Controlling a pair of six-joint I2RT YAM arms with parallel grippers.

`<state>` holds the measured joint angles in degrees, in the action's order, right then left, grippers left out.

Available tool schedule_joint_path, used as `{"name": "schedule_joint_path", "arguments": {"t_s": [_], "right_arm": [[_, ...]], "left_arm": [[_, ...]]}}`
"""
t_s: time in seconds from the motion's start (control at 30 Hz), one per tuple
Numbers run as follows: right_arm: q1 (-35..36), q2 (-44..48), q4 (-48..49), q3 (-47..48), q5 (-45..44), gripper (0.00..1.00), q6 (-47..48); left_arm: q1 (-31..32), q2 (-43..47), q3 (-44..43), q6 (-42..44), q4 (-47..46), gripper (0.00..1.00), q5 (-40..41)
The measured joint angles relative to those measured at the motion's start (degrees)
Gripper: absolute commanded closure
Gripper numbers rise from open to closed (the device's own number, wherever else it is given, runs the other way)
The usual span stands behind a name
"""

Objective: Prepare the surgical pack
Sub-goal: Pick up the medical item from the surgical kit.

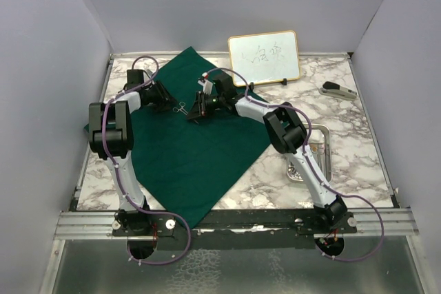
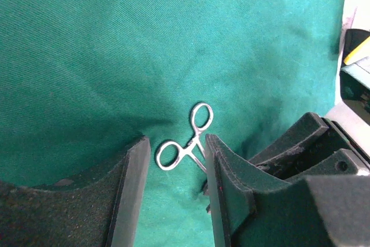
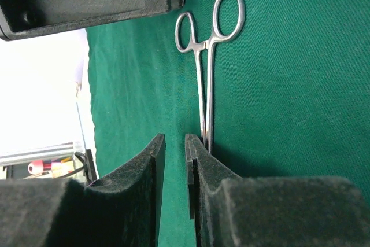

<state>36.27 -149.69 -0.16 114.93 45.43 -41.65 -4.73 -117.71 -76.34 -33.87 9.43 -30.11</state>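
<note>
1. Item: forceps (image 3: 205,73), silver, ring-handled, closed. It lies flat on the green cloth (image 1: 193,163) near the far middle, between the two grippers.
2. Left gripper (image 2: 173,189): jaws spread and low over the cloth. The finger rings sit in the gap, close against one finger (image 2: 222,183), and nothing is pinched.
3. Right gripper (image 3: 173,189): jaws drawn to a narrow slit with bare cloth showing through it. The forceps tips pass behind one finger (image 3: 199,172), outside the slit, so no hold is evident.
4. Steel tray (image 1: 325,149): on the marble table (image 1: 358,101) to the right of the cloth, partly under the right arm. No gauze is visible.
5. Step judged in hand: taking hold of, or positioning, the forceps on the cloth.
6. Handling advice:
   - Shift the right gripper sideways until the shanks lie inside the slit before closing.
   - Close across the shanks, not the rings, because thin steel tends to skid on cloth.
   - Keep the left jaws apart and steady, to avoid nudging the rings or bunching the fabric.
   - Lift level.
</note>
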Motion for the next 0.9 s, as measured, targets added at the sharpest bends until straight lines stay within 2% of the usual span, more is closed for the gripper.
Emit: {"name": "schedule_joint_path", "arguments": {"t_s": [0.37,0.63,0.9], "right_arm": [[0.02,-0.33,0.28,0.04,-0.04,0.79,-2.19],[0.02,-0.57,1.01,0.07,0.26,0.78,-3.02],[0.02,4.35,-3.93,-4.02,-2.97,0.74,5.92]], "left_arm": [[-0.28,0.13,5.16,-3.93,-6.62,0.53,-10.05],[-0.04,0.63,7.54,-5.11,-8.13,0.53,-13.88],[0.09,1.03,10.01,-7.93,-10.84,0.53,-16.35]]}}
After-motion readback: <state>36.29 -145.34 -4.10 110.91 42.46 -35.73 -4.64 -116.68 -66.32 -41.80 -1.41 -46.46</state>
